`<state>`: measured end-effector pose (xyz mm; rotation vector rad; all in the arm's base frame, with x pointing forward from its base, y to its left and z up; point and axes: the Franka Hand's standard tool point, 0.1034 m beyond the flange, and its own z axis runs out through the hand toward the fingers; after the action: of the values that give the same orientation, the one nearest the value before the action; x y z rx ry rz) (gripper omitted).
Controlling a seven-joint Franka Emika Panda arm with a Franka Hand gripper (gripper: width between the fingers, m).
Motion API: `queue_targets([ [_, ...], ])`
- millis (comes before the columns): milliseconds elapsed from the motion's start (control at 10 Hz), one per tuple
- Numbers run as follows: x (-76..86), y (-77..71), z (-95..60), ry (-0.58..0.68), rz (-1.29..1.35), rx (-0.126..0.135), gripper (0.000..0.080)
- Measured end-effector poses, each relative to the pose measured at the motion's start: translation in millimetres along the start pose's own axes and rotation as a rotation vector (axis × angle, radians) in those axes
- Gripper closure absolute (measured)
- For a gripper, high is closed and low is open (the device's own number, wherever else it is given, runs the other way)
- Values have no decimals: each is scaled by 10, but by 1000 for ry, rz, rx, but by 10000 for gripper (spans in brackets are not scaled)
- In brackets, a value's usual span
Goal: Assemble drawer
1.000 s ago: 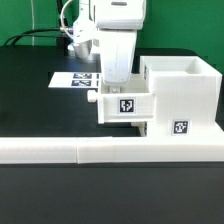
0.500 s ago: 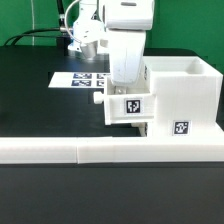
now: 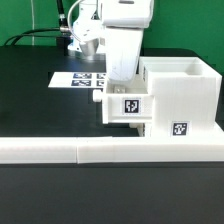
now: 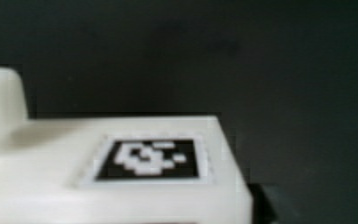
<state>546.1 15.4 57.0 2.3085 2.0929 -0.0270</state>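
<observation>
On the ext. view's left we see the marker board [image 3: 78,79] flat on the black table [image 3: 30,100], w/ the arm [image 3: 122,35] standing over the scene's middle, behind the drawer [image 3: 128,108]. The drawer sits partway into the case [image 3: 185,95], which is at the ext. view's right; its tagged front and small knob [image 3: 95,98] stick out toward the left, near the white rail [image 3: 60,150] along the near edge. We can't tell the gripper's width: fingers are hidden behind the drawer, and the wrist view gives only a blurred tag [image 4: 149,160] on a white face.
</observation>
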Motion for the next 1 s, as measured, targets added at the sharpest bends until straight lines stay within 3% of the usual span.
queue_targets([
  [100,-5,23,-19,-2,1,3,544],
  [200,-17,26,-51,-8,2,13,544],
  [300,-33,52,-121,-15,3,21,343],
  [400,-53,76,-212,-27,5,40,214],
  [500,-84,102,-325,-37,7,49,214],
  [600,-135,106,-434,-45,10,54,164],
  [800,-394,103,-665,-60,-28,70,152],
  [1000,-658,41,-655,-67,-36,105,151],
])
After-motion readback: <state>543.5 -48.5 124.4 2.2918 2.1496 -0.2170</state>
